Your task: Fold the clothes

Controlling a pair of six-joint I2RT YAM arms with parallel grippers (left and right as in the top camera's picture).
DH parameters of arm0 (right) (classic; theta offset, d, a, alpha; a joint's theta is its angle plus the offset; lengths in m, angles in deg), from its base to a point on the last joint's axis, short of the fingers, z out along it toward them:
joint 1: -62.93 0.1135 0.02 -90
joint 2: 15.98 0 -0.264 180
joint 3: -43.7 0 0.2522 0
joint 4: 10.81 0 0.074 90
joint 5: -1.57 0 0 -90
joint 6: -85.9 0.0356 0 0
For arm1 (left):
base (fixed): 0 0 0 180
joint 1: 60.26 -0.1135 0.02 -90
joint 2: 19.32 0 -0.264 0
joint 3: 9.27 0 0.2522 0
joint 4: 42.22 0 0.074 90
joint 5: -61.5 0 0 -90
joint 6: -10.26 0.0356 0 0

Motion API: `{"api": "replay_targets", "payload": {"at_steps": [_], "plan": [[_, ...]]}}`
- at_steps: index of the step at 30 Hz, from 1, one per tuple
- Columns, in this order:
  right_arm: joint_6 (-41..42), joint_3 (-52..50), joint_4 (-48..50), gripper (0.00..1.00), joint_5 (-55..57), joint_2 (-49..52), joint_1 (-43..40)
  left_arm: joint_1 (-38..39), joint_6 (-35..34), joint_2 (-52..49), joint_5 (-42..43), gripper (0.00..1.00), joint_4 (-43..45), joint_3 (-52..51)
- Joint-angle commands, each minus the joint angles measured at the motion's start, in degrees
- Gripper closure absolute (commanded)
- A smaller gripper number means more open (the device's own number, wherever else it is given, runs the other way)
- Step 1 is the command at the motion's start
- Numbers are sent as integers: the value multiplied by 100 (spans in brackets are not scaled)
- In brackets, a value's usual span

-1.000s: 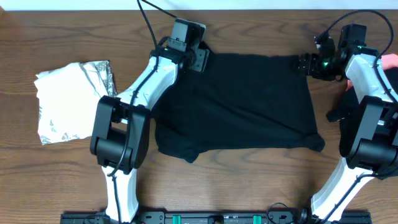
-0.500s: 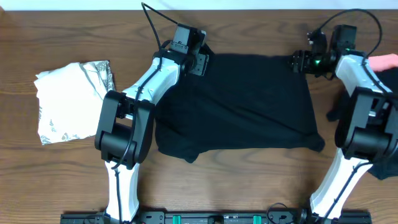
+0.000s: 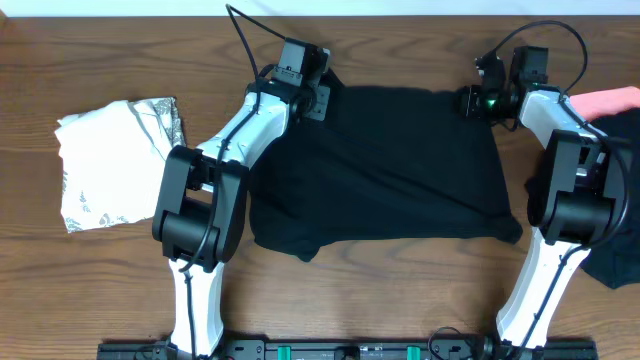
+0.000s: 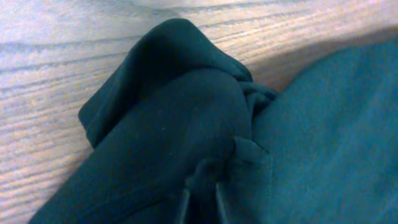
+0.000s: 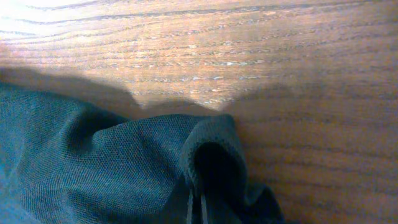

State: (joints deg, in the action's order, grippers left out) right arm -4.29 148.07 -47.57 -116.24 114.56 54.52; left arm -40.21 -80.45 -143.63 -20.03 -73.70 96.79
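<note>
Your left gripper [image 4: 202, 199] and right gripper [image 5: 197, 208] are clamped on far corners of the black shirt [image 3: 390, 170] (presumably to fold it over).

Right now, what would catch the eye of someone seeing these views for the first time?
A black shirt spread across the middle of the wooden table dominates. The left fingers and right fingers each pinch one of its far corners, shut on bunched fabric. A folded white, grey-printed garment lies apart at the table's left side.
</note>
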Motion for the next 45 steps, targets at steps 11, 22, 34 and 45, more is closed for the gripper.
{"api": "replay_targets", "payload": {"at_steps": [11,22,34,45], "plan": [[221,17,-605,99,79,26,-671,-120,-98,81,-17,94,-549,70],[269,17,-1287,99,59,-391,-1318,-931,-1851,1115,509,94,-2732,68],[227,13,-2120,99,317,-391,-1292,-960,-2059,1147,608,52,-3707,68],[105,15,-2157,99,57,-391,-1268,-931,-1836,1147,599,46,-804,68]]}}
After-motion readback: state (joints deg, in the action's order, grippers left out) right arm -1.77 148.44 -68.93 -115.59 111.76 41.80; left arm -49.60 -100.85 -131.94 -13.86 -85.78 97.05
